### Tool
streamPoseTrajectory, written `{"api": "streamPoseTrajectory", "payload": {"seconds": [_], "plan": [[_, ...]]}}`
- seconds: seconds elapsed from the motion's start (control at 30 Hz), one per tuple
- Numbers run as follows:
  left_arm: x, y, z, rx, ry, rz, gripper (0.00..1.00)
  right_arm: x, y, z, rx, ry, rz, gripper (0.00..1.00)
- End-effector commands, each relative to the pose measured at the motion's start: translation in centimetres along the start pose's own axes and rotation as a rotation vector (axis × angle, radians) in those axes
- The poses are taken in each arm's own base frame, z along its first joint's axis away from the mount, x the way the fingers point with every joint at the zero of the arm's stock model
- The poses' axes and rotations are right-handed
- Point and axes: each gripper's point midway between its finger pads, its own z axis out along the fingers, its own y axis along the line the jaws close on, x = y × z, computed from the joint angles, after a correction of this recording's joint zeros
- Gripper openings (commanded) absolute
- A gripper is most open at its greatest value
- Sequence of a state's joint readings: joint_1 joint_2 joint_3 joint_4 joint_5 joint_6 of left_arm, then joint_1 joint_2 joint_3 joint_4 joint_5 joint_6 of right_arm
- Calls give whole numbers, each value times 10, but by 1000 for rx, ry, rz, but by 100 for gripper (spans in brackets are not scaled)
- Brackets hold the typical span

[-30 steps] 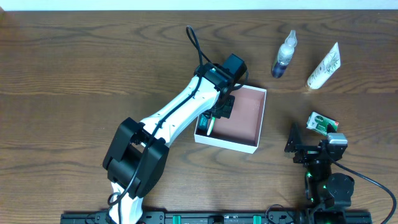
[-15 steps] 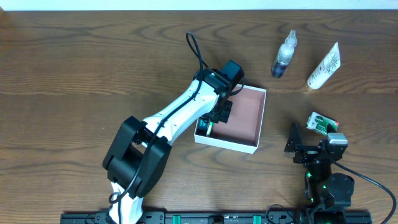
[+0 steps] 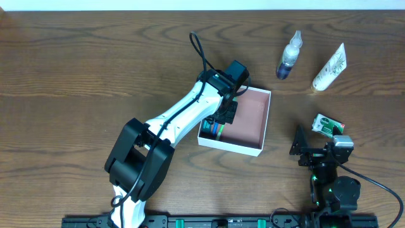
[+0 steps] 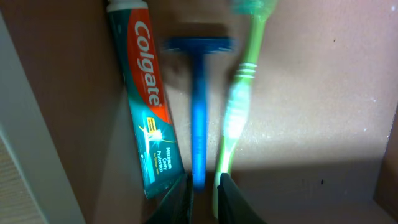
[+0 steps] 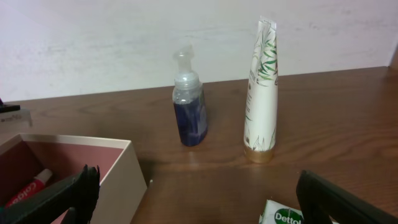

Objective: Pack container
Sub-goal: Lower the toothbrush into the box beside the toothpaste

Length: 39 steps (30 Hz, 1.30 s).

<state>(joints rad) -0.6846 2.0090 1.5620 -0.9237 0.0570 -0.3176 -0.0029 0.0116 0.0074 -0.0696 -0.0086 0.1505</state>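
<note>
Overhead, the white-walled square container sits on my wooden table. By its left wall lie red toothpaste tube, blue razor and green toothbrush. Left jaws are narrow; I can't tell if they grip. Right of it, blue pump bottle, white tube and green soap packet are unpacked. Right jaws are wide.

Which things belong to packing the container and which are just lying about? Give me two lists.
Part of the job: container; inside it, Colgate toothpaste, blue razor, green toothbrush.

Lying outside, untouched, though probably due to be packed: pump bottle, white tube, Dettol soap.
</note>
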Motion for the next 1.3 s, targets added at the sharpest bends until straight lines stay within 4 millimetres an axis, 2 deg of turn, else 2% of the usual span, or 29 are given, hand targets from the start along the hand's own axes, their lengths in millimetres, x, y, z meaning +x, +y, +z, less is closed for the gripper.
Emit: {"api": "streamPoseTrajectory", "payload": {"seconds": [0.0, 0.4, 0.67, 0.8, 0.9, 1.1, 1.27], "plan": [[2, -1, 6, 1, 15, 0, 16, 0, -1, 0, 2, 0, -10, 99], [-3, -3, 5, 9, -6, 14, 16, 0, -1, 0, 2, 0, -10, 99], [-17, -9, -17, 36, -70, 44, 16, 0, -1, 0, 2, 0, -10, 99], [-15, -20, -21, 95, -64, 77, 15, 0, -1, 0, 2, 0, -10, 99], [-16, -30, -20, 125, -69, 110, 9, 0, -1, 0, 2, 0, -10, 99], [-26, -53, -23, 151, -147, 247, 9, 0, -1, 0, 2, 0, -10, 99], [-27, -59, -24, 157, -162, 258, 6, 0, -1, 0, 2, 0, -10, 99]]}}
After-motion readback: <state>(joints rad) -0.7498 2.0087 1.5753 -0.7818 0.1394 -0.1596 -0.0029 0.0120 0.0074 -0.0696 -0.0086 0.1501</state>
